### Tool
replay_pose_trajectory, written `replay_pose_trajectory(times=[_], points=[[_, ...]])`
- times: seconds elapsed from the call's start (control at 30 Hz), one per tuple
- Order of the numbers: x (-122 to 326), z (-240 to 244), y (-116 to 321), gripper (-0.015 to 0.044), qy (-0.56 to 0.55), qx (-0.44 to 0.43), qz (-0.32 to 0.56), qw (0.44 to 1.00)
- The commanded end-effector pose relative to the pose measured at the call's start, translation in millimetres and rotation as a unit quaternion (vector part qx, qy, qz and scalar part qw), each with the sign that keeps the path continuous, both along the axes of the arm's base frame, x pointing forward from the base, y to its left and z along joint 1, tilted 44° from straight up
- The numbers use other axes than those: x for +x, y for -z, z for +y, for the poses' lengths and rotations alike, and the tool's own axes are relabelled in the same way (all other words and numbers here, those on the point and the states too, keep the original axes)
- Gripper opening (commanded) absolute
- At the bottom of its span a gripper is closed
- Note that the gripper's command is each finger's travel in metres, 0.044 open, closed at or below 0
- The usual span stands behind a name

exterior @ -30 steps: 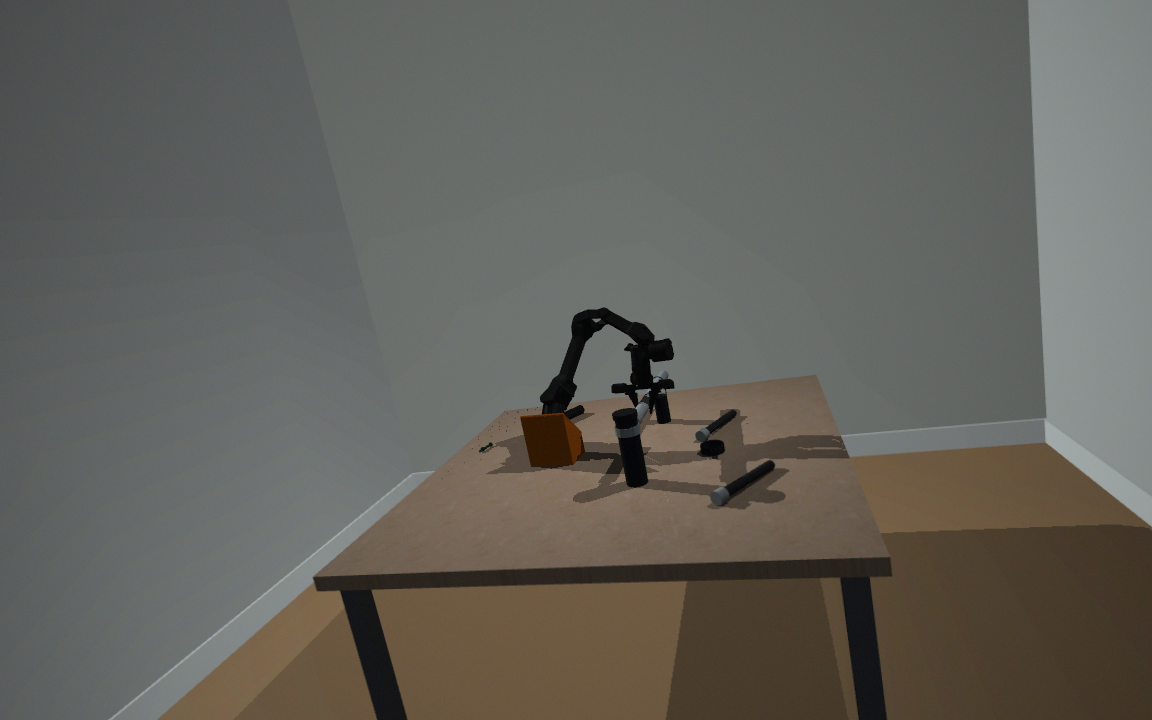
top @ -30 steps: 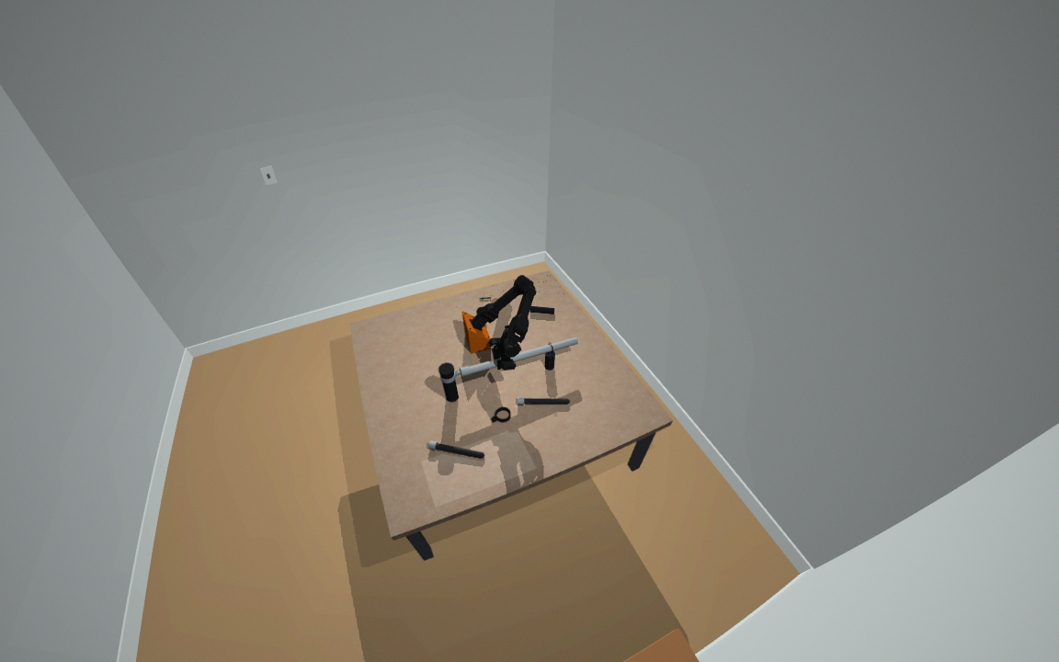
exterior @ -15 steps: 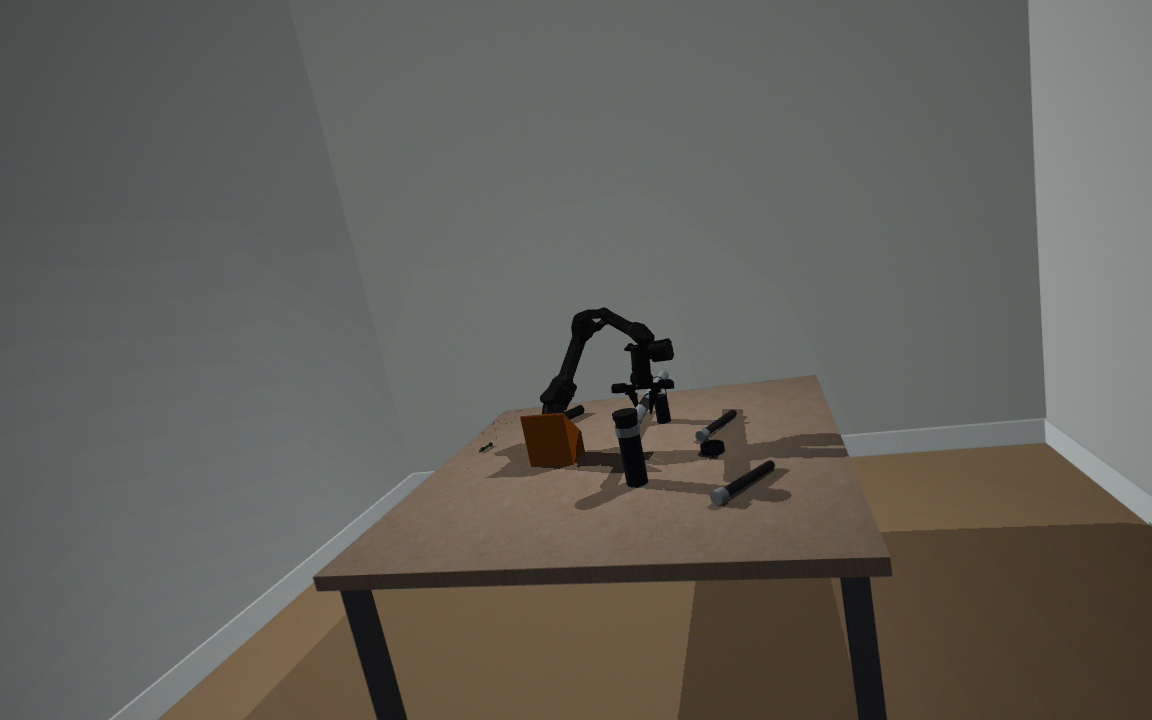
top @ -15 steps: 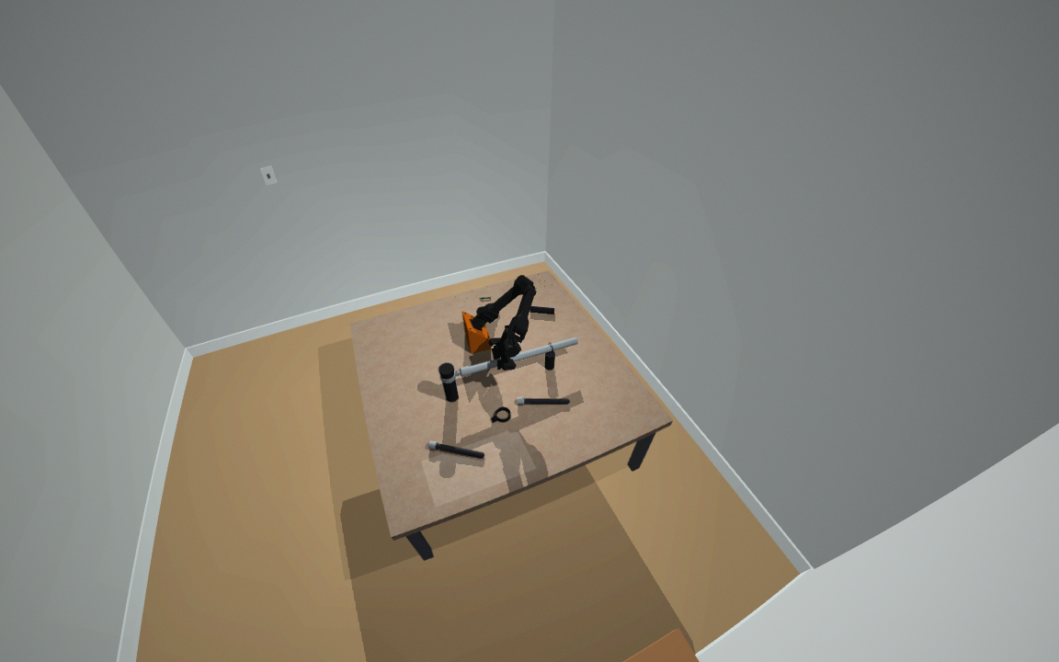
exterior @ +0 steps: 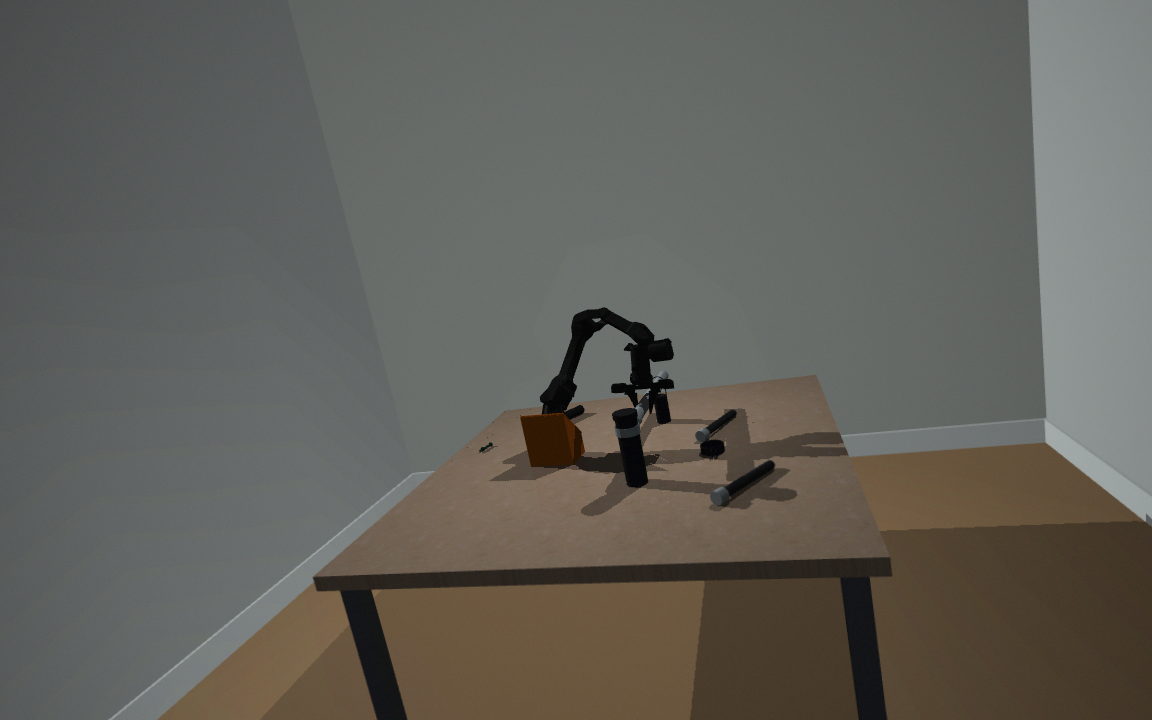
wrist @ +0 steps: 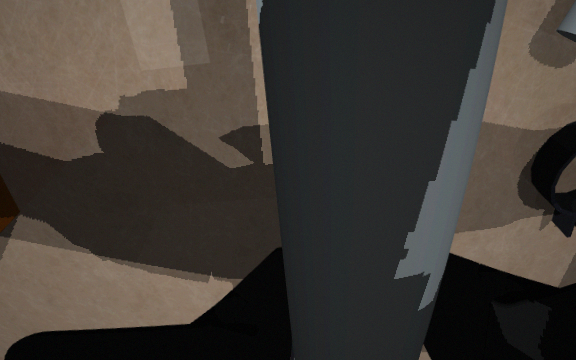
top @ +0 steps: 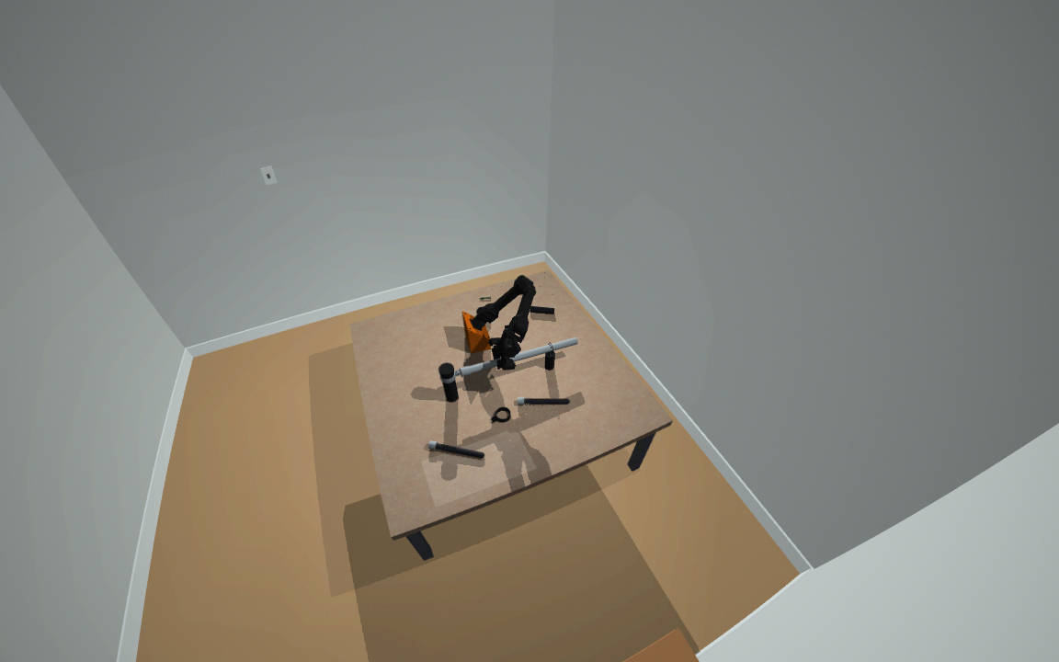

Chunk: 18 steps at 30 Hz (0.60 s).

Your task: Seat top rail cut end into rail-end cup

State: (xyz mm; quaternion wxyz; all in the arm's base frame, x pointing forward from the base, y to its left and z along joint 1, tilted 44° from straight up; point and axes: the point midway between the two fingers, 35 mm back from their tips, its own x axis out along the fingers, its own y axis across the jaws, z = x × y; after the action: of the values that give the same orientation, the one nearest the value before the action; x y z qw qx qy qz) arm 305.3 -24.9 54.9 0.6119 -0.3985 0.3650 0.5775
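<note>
My gripper [top: 506, 362] [exterior: 642, 402] [wrist: 339, 254] is shut on the long grey rail [top: 545, 352] [wrist: 348, 150], its fingers on both sides, above the table. The rail runs through the loop cap [top: 552, 352] on the short black post [top: 550, 362] [exterior: 662, 409]. Its other end points at the big black post [top: 450, 391] [exterior: 632, 461]. The grey brace band [top: 448, 379] [exterior: 627, 430] sits high, just under the black post cap [top: 446, 368] [exterior: 625, 415]. The rail end is at or very near the small cup beside the band; the exterior view hides this joint behind the post, so seating depth cannot be told.
An orange block [top: 477, 336] [exterior: 549, 440] stands by the arm's base. Two black rods with grey ends [top: 545, 402] [top: 459, 450] and a black ring clamp [top: 498, 419] [exterior: 712, 447] [wrist: 543, 165] lie on the table's other side. Another black bar [top: 543, 310] lies behind the arm.
</note>
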Motion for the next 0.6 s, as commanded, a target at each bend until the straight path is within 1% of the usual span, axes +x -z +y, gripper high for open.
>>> replay_pose_trajectory(times=[0.0, 0.57], points=[[-1.3, -5.8, 0.9, 0.0, 0.003, -0.006, 0.001, 1.0], [-0.5, -1.2, 0.6, 0.0, -0.001, 0.0, 0.001, 1.0]])
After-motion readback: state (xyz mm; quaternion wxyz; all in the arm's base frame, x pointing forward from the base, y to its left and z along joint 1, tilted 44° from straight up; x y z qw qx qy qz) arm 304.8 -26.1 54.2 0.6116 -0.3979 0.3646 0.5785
